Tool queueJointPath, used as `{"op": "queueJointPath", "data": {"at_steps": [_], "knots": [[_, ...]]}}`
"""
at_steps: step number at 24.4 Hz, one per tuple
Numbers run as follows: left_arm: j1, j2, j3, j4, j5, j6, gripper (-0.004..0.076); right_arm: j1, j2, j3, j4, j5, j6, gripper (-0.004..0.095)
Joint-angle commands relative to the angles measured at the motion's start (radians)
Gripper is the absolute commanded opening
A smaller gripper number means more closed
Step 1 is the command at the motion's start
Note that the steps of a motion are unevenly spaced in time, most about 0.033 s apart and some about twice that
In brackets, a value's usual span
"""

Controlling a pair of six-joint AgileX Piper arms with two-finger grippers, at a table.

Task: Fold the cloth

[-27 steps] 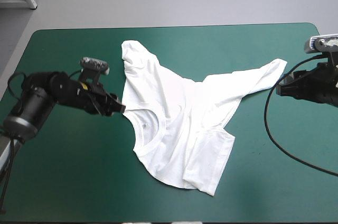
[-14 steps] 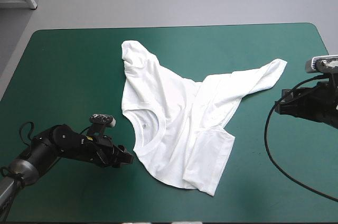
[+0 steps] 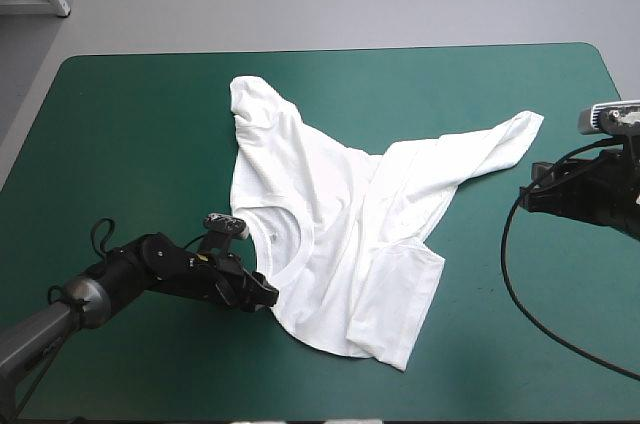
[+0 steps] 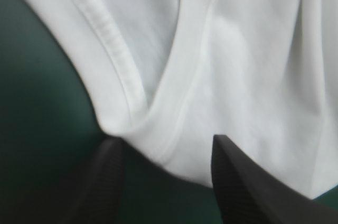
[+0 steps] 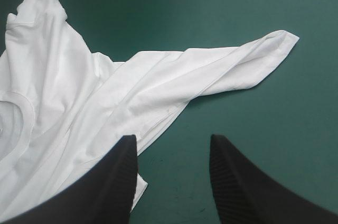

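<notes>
I find the T-shirt [image 3: 330, 214] spread mid-counter [image 3: 130, 124]. My left gripper [image 3: 266, 296], the nearer arm, is open at its near-left collar [image 4: 174, 92], with the cloth directly ahead to the right. My right gripper [image 5: 171, 142] is open too, clear of the far-right sleeve [image 3: 500, 144].

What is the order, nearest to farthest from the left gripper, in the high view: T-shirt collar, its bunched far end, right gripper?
1. Collar, right at the left gripper.
2. Bunched far end, toward the table's far edge.
3. Right gripper, at the table's right side.
</notes>
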Motion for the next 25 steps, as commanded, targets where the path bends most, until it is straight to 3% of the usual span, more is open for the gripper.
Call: {"op": "queueJointPath", "data": {"at_steps": [1, 3, 4, 5, 6, 7, 12, 18, 22, 25], "knots": [[-0.066, 0.074, -0.017, -0.032, -0.095, 0.012, 0.0375, -0.005, -0.01, -0.025, 0.025, -0.057, -0.004, 0.0413], [-0.079, 0.118, -0.017, -0.034, -0.089, 0.017, 0.0374, -0.005, -0.01, -0.025, 0.025, -0.048, -0.004, 0.0413], [-0.079, 0.129, -0.017, -0.027, -0.085, 0.02, 0.0332, -0.005, -0.01, -0.025, 0.019, -0.046, -0.004, 0.0413], [-0.079, 0.129, -0.017, -0.022, -0.085, 0.023, 0.0267, -0.005, -0.01, -0.025, 0.005, -0.044, -0.004, 0.0413], [-0.079, 0.129, -0.017, -0.022, -0.1, 0.025, 0.0116, -0.005, -0.008, -0.013, -0.009, -0.047, -0.004, 0.0413], [-0.079, 0.129, -0.017, -0.024, -0.114, 0.036, 0.0023, -0.005, -0.008, 0.001, -0.011, -0.054, -0.004, 0.0413], [-0.079, 0.129, -0.017, -0.034, -0.134, 0.048, 0.0019, -0.006, 0.052, 0.072, -0.12, -0.115, 0.06, 0.0414], [-0.075, 0.127, -0.017, -0.034, -0.15, 0.075, 0.0019, -0.011, 0.254, 0.086, -0.221, -0.343, 0.043, 0.0414], [-0.075, 0.127, -0.017, -0.029, -0.157, 0.093, 0.0019, -0.064, 0.408, 0.052, -0.197, -0.421, 0.035, 0.0414], [-0.075, 0.127, -0.017, -0.029, -0.157, 0.092, 0.0019, -0.122, 0.528, -0.006, -0.102, -0.456, -0.033, 0.0414]]}}
